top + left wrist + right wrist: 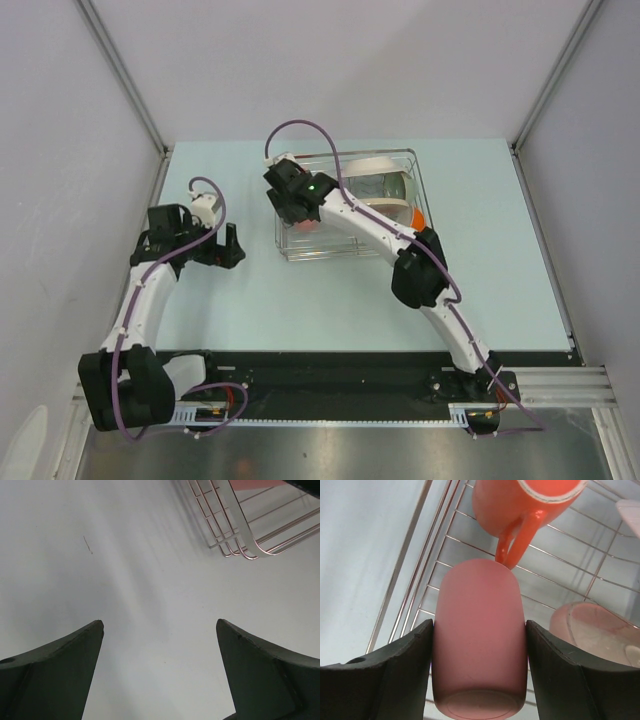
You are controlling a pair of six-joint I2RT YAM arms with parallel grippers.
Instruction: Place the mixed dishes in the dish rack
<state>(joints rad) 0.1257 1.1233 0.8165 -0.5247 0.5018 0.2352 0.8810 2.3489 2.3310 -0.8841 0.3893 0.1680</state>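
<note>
My right gripper (479, 625) is shut on the pinkish cup (479, 630), its fingers pressed against both sides, base toward the camera. The cup hangs over the left end of the silver wire dish rack (445, 540). Just beyond it in the rack lies the orange-red mug (505, 505), its handle pointing at the cup. A pinkish rounded dish (595, 630) sits to the right. From above, the right gripper (290, 200) is over the rack (300, 255), with a white plate (375, 163) and a pale bowl (385, 187) inside. My left gripper (160, 625) stands open over bare table.
The rack's near corner (240, 535) shows at the upper right of the left wrist view. The left gripper (232, 245) hovers left of the rack. Grey walls and metal frame posts (125, 80) enclose the pale table (480, 270).
</note>
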